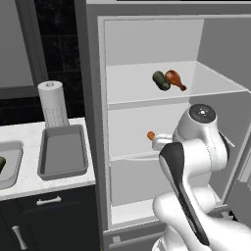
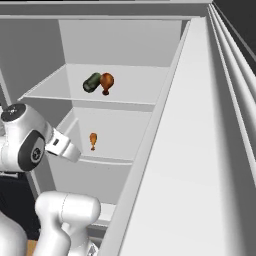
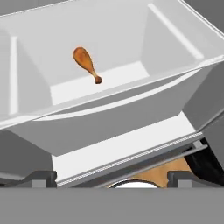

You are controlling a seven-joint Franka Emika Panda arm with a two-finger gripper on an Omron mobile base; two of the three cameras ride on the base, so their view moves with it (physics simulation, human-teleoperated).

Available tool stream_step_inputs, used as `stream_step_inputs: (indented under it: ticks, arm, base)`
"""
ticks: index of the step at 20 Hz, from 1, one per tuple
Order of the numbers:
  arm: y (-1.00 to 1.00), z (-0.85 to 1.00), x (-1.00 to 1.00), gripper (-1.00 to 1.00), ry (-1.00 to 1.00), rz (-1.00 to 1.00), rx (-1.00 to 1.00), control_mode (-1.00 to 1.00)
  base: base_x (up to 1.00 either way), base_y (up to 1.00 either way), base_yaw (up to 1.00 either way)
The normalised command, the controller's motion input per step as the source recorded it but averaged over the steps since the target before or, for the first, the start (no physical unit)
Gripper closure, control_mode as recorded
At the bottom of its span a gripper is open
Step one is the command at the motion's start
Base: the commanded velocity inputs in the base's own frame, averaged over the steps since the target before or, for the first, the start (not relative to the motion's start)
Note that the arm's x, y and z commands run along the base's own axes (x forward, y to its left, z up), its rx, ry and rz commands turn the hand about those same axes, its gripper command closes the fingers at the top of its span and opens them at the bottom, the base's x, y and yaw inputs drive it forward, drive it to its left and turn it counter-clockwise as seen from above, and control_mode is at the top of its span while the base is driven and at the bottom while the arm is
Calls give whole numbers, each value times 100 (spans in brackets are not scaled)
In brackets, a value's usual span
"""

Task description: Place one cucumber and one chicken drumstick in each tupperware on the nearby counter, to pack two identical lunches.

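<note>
At the far left of the left base view, a lighter container is seen at the picture's edge on the white counter, with a dark green item inside it that is probably a cucumber. Just to its right, the darker tray-like container lies empty, with a paper towel roll standing behind it. Both containers are placed close to the open fridge, presumably so that carrying distance is short.

Further right, on the upper fridge shelf, a cucumber and a chicken drumstick lie touching each other. On the middle shelf, a second drumstick lies alone, near the front edge.

The gripper is held wide, nothing between its fingers, and is aimed into the fridge toward the lone drumstick. The open stance is judged to be preparation for a grasp. A reach deeper into the shelf is judged necessary before closing.
</note>
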Motion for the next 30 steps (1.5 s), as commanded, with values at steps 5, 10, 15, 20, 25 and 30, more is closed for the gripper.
stream_step_inputs:
  ticks: [5,10,15,20,25,30]
  arm:
    - [-11,30,-52,-100,-19,0,0,-100]
    - [0,-6,45,-100,-13,6,0,-100]
    - [0,-5,38,-100,-13,13,0,-100]
    - [0,-22,17,-100,0,10,-6,-100]
    - [0,-16,28,-100,-5,8,-9,-100]
    - [0,-20,38,-100,-2,8,-5,-100]
  base:
    - [0,0,0]
    - [0,0,0]
    - [0,0,0]
    - [0,0,0]
    - [0,0,0]
    - [0,0,0]
